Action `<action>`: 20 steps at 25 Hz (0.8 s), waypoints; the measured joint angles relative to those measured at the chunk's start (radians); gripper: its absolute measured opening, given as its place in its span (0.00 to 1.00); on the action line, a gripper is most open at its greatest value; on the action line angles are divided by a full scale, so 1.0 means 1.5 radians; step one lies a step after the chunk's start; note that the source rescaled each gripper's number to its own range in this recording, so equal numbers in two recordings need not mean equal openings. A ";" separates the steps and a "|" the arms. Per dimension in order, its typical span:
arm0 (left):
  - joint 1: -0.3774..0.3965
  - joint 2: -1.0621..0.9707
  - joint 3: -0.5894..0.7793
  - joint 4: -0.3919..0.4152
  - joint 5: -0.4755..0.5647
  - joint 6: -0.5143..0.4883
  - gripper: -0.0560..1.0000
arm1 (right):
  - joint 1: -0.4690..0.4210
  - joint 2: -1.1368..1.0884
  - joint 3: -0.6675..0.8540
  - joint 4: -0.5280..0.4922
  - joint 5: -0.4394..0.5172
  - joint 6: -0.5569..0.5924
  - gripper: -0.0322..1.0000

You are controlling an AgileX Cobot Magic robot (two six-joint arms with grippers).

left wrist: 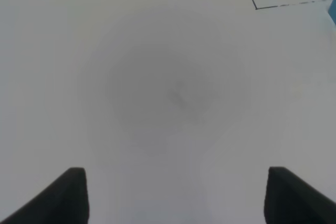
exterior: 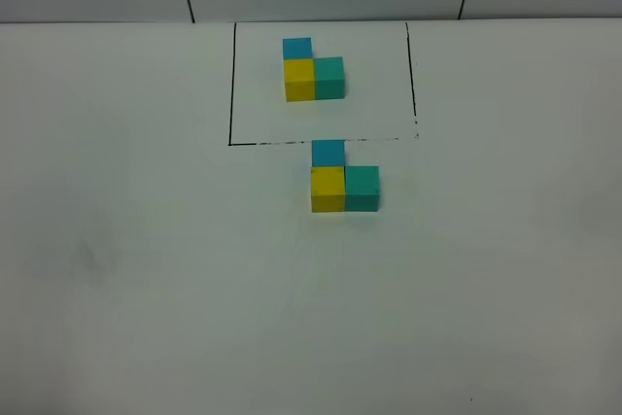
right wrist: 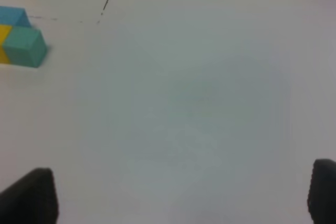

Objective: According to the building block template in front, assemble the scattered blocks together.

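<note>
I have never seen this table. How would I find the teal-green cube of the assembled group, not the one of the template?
Start from the black-lined rectangle at the far side of the white table. Just outside its near edge sits an L of three touching cubes. The teal-green cube is its right one, beside the yellow cube; its twin lies inside the rectangle.

Building block template (exterior: 313,70): blue, yellow and teal-green cubes touching in an L, flat inside a thin black rectangular line. Scattered blocks (exterior: 344,180): same three colours, joined in a matching L, just outside that line's near edge.
</note>
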 joint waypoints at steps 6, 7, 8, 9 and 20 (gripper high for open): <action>0.000 0.000 0.000 0.000 0.000 0.000 0.60 | 0.000 0.000 0.000 -0.033 0.000 0.045 0.92; 0.000 0.000 0.000 0.000 0.000 0.001 0.60 | 0.000 0.000 0.000 -0.040 0.000 0.055 0.91; 0.000 0.000 0.000 0.000 0.000 0.001 0.60 | 0.000 0.000 0.000 -0.044 0.000 0.061 0.91; 0.000 0.000 0.000 0.000 0.000 0.001 0.60 | 0.000 0.000 0.000 -0.046 0.000 0.064 0.91; 0.000 0.000 0.000 0.000 0.000 0.001 0.60 | 0.000 0.000 0.000 -0.047 -0.001 0.070 0.87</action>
